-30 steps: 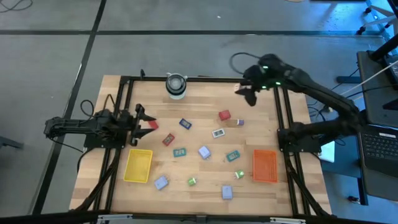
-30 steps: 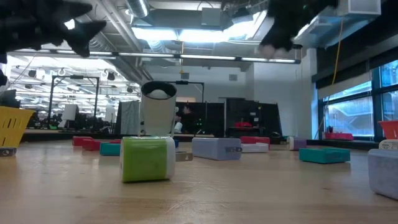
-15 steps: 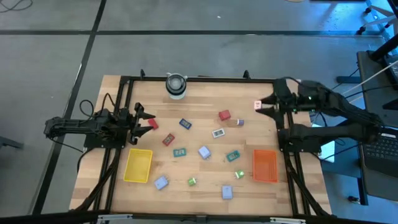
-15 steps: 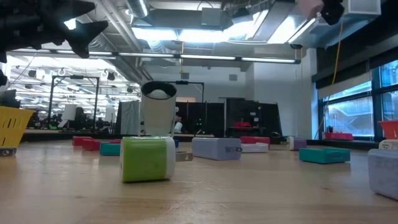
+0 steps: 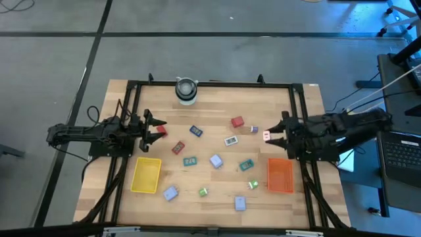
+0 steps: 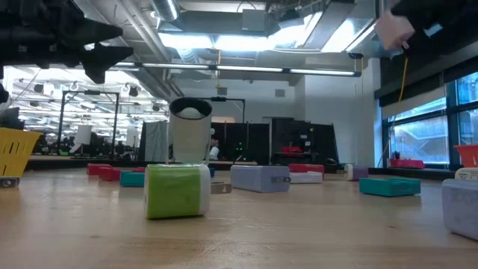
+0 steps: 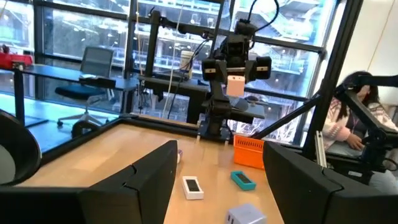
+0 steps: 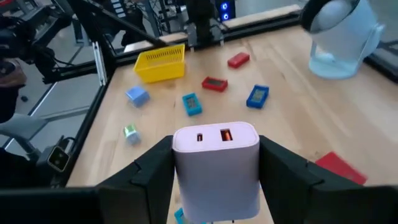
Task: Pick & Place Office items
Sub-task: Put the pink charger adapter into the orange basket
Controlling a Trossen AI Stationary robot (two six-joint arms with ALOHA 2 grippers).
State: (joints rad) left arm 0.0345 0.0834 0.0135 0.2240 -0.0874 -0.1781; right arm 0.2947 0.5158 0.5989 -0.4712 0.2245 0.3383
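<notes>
The right gripper (image 5: 273,135), clamping the pink charger (image 5: 267,135), has swung toward the orange tray (image 5: 280,175).

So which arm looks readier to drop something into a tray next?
The right one, probably. Its hand already grips a pale pink charger block, close above the orange tray. The left hand hangs open, empty.

Overhead looks straight down, low camera level — both share the table (image 5: 217,197).

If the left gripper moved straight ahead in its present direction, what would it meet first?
Probably nothing on the table: the left gripper points across to the right gripper, which holds a pink charger. The white item seems to lie lower.
</notes>
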